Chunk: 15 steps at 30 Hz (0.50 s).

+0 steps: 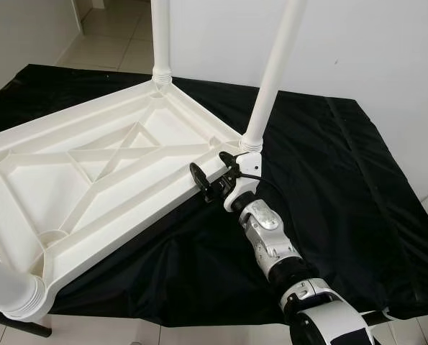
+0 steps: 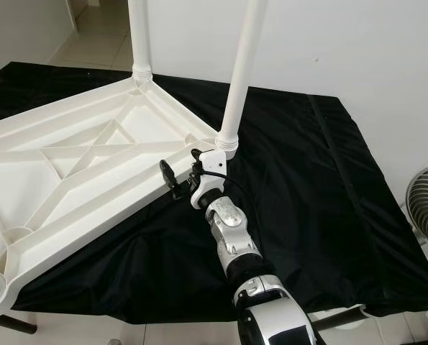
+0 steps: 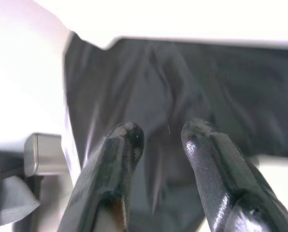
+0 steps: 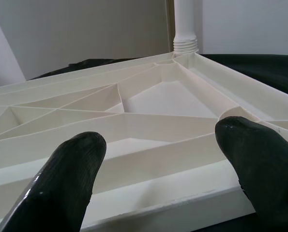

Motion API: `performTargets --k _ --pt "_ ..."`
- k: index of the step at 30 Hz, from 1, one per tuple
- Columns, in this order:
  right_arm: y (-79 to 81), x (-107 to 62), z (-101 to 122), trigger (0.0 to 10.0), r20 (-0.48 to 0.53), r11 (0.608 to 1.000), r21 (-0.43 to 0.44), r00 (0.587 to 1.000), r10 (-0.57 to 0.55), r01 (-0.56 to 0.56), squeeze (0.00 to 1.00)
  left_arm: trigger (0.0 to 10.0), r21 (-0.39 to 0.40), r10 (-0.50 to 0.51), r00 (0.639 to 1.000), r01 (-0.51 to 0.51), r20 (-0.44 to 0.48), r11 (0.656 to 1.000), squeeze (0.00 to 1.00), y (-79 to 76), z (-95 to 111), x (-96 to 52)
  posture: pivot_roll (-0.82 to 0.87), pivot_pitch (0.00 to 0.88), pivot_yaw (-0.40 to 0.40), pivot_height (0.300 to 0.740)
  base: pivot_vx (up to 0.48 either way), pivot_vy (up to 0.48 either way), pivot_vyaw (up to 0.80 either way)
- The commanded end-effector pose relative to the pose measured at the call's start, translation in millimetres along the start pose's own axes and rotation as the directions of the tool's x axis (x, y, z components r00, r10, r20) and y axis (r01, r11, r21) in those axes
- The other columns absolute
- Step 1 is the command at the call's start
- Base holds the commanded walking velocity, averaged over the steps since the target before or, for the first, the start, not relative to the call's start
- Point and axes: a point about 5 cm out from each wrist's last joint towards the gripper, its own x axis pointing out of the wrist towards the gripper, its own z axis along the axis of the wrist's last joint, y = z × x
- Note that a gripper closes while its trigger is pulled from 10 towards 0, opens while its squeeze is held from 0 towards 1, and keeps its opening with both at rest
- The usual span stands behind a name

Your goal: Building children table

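Right gripper, fingers apart, sits at tabletop rim, 3 o'clock corner beside leg, likely bracing. Left gripper fingers apart over black cloth.

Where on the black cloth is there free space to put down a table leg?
The black cloth lies bare between the right gripper and its far edge by the wall. The upturned white tabletop crowds the robot's left.

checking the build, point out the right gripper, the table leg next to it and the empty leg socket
right gripper [image 1: 217, 172], left eye view, between its fingertips at the tabletop rim
table leg [image 1: 270, 86], left eye view, mid shaft
empty leg socket [image 1: 52, 237], left eye view, round recess
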Motion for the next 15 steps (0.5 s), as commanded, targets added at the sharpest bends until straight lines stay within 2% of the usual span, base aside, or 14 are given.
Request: performTargets --k 1,3,5,8,12,13,14,15 --pt "-2.8 -4.1 -4.7 10.0 -0.012 1.0 0.002 1.0 -0.011 0.011 0.0 10.0 -0.081 0.116 0.992 -0.113 0.044 0.99 0.0 -4.1 6.9 5.2 0.42 0.115 -0.052 0.74 0.0 0.0 0.0" --pt "-4.3 -5.3 -5.0 10.0 -0.013 1.0 -0.002 1.0 -0.013 0.013 0.0 10.0 -0.212 0.172 0.974 -0.139 0.145 0.967 0.0 -13.2 26.0 12.9 0.41 0.115 -0.055 0.74 0.0 0.0 0.0" --pt "-4.3 -5.3 -5.0 10.0 -0.013 1.0 -0.002 1.0 -0.013 0.013 0.0 10.0 -0.212 0.172 0.974 -0.139 0.145 0.967 0.0 -13.2 26.0 12.9 0.41 0.115 -0.055 0.74 0.0 0.0 0.0" --pt "-5.6 -5.7 -5.2 10.0 -0.015 1.0 -0.005 1.0 -0.014 0.014 0.0 10.0 -0.327 0.195 0.953 -0.113 0.23 0.938 0.0 -25.8 46.1 21.3 0.41 0.114 -0.061 0.74 0.0 0.0 0.0" --pt "-5.9 -5.6 -5.3 10.0 -0.016 1.0 -0.008 1.0 -0.013 0.013 0.0 10.0 -0.382 0.216 0.945 -0.11 0.247 0.918 0.0 -30.4 53.5 26.8 0.4 0.114 -0.062 0.74 0.0 0.0 0.0" --pt "-6.6 -6.1 -5.4 10.0 -0.017 1.0 -0.011 1.0 -0.013 0.013 0.0 10.0 -0.42 0.224 0.933 -0.089 0.283 0.903 0.0 -37.3 65.4 31.8 0.39 0.114 -0.064 0.74 0.0 0.0 0.0" --pt "-6.6 -6.1 -5.4 10.0 -0.017 1.0 -0.011 1.0 -0.013 0.013 0.0 10.0 -0.42 0.224 0.933 -0.089 0.283 0.903 0.0 -37.3 65.4 31.8 0.39 0.114 -0.064 0.74 0.0 0.0 0.0" --pt "-7.4 -6.5 -5.6 10.0 -0.02 1.0 -0.016 1.0 -0.012 0.012 0.0 10.0 -0.457 0.228 0.921 -0.063 0.315 0.887 0.0 -43.7 76.1 35.6 0.39 0.114 -0.064 0.74 0.0 0.0 0.0"
